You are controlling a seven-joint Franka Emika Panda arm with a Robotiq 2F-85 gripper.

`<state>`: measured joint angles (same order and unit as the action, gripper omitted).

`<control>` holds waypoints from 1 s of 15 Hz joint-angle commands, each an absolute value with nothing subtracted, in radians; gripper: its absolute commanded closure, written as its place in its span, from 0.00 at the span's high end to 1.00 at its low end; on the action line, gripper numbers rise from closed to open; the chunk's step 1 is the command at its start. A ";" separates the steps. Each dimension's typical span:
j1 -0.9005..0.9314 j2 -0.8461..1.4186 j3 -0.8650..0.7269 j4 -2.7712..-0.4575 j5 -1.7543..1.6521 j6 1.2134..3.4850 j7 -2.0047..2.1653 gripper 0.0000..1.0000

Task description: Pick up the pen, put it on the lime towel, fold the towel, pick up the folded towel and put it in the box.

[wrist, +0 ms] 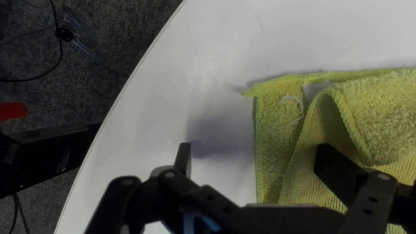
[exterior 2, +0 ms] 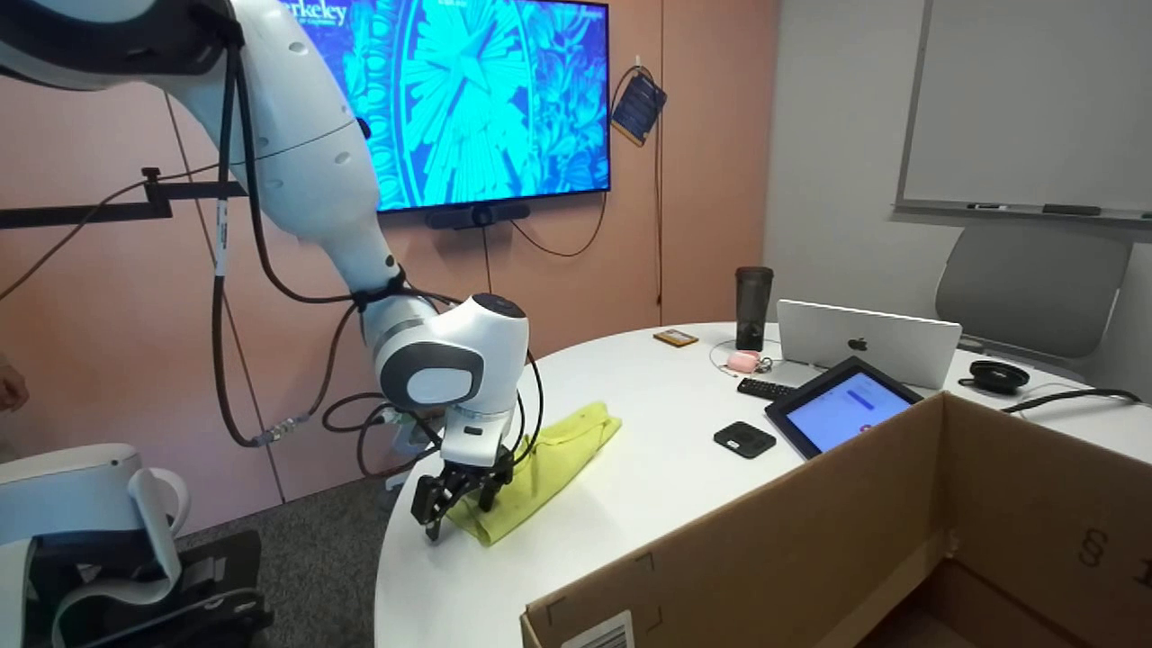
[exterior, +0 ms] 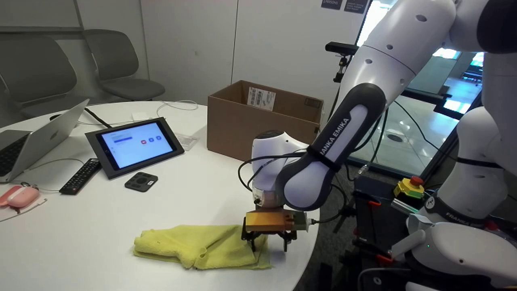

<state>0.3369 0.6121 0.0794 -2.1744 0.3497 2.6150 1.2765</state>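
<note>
A smooth white tabletop (exterior: 194,202) bears an oblong cardboard box (exterior: 230,125) and, near the curved edge, a fuzzy lime towel (exterior: 222,242) — folded, creased, ribbed weave showing beneath a curled fold. The black gripper (exterior: 269,247) straddles the towel's end, fingers spread, one over cloth, one over tabletop.

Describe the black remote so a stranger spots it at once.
On the white table, find the lit tablet. The black remote lies between it and the pink case. Unlike the squarish black device nearby, it is long, narrow and studded with buttons.
</note>
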 commanded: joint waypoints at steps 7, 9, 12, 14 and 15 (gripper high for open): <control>0.323 0.588 0.087 -2.239 0.354 2.693 1.325 0.23; 0.321 0.572 0.087 -2.257 0.354 2.699 1.330 0.08; 0.313 0.539 0.094 -2.295 0.357 2.709 1.320 0.00; 0.319 0.509 0.086 -2.324 0.341 2.712 1.321 0.04; 0.325 0.494 0.079 -2.339 0.331 2.714 1.323 0.04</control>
<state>0.3300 0.5667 0.0793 -2.2612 0.3496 2.6823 1.3202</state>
